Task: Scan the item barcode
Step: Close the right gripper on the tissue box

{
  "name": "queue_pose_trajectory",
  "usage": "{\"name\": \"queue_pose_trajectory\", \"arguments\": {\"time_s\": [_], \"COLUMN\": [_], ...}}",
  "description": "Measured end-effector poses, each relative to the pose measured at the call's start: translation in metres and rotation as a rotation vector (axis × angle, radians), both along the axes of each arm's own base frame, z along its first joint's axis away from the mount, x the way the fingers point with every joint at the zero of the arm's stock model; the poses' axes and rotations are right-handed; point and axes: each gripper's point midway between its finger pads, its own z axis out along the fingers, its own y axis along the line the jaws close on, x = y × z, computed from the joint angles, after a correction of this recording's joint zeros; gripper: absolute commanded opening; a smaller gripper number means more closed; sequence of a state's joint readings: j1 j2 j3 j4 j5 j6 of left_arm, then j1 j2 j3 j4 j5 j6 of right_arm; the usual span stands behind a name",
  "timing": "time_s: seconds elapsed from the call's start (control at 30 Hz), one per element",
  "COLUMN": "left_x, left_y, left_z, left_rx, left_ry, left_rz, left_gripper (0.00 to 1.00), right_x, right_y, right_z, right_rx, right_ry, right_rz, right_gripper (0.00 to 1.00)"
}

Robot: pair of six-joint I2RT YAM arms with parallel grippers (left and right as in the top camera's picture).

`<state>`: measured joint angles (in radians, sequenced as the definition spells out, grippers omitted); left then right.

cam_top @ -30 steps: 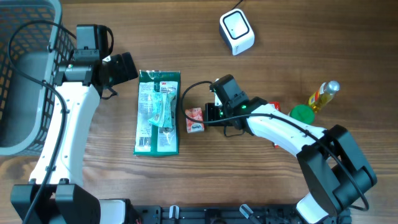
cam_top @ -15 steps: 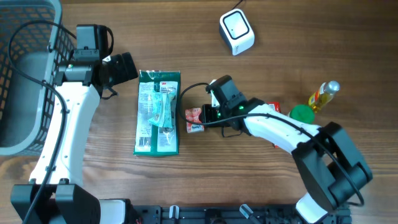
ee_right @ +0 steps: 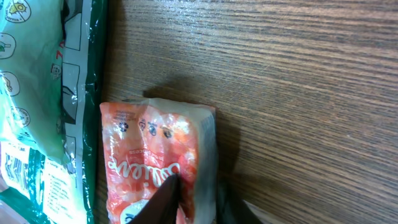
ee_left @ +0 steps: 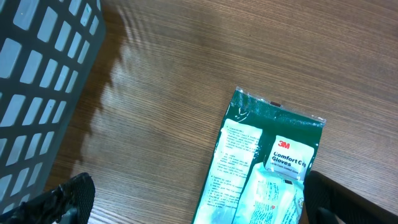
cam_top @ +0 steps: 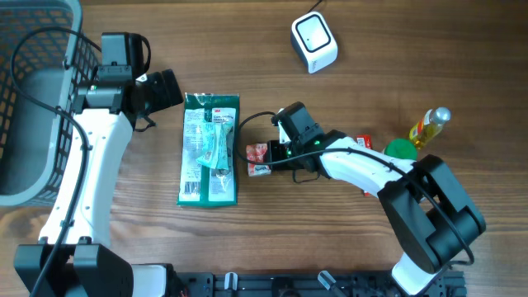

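A small orange-red snack packet [cam_top: 258, 158] lies on the wooden table beside a green 3M gloves pack [cam_top: 210, 148]. My right gripper [cam_top: 278, 152] is part open at the packet's right edge. In the right wrist view one dark finger presses on the packet [ee_right: 155, 155] and the other sits just past its clear edge, with the gripper [ee_right: 196, 202] low at the frame's bottom. The white barcode scanner [cam_top: 314, 43] stands at the back, well apart. My left gripper [cam_top: 169, 87] is open above the top of the gloves pack [ee_left: 267, 168], its fingertips [ee_left: 65, 196] spread wide.
A grey plastic basket [cam_top: 33, 99] fills the far left, and its wall [ee_left: 37, 81] shows in the left wrist view. At the right stand a yellow bottle [cam_top: 429, 125] and a green cap [cam_top: 400, 150]. The gloves pack [ee_right: 43, 93] lies just left of the packet.
My right gripper has moved slightly down at the packet, which has not moved. The left arm has not moved.
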<state>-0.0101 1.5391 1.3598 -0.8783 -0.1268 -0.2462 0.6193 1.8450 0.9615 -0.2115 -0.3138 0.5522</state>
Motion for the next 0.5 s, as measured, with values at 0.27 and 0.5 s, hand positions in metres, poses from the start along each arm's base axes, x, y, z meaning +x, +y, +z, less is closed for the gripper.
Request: {"name": "queue_pose_trajectory", "arguments": {"time_s": [0.27, 0.5], "left_x": [-0.0001, -0.0001], "left_y": [0.0, 0.0], "left_z": [0.0001, 0.0], "left_rx": [0.0, 0.0], "left_ry": [0.0, 0.0], "left_rz": [0.0, 0.0], "left_gripper": [1.0, 1.0], "right_x": [-0.002, -0.0035], "right_y": [0.004, 0.002], "right_z": [0.002, 0.0008], "right_rx": [0.021, 0.01], "right_ry": [0.006, 0.013], "right_rz": [0.019, 0.02], "right_gripper": [0.3, 0.24]}}
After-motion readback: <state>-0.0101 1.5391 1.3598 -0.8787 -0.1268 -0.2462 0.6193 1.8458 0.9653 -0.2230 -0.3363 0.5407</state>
